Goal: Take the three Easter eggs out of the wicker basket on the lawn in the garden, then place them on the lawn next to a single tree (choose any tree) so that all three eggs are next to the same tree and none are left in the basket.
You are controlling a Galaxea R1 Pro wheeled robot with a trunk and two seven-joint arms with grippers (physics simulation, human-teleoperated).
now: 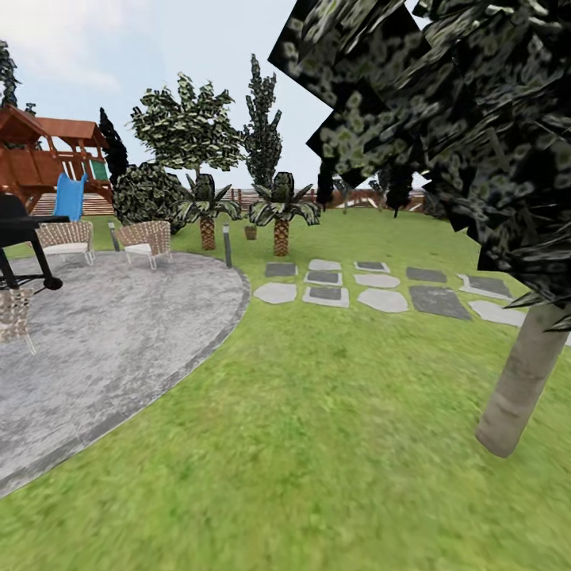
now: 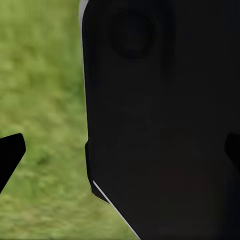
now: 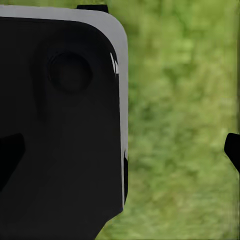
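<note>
The lawn spreads out ahead of me in the head view. A tree with a thick grey-brown trunk stands close at the right, and its dark canopy hangs over the upper right. The Easter eggs and the wicker basket are out of view. In the left wrist view my left gripper is open, its dark fingertips wide apart over grass and a black body panel. My right gripper is open too, with fingertips spread and nothing between them.
A grey round patio with wicker chairs and a black grill lies left. Stepping-stone slabs cross the grass ahead. Two short palms, a small brown pot, a wooden playset and the fence stand further back.
</note>
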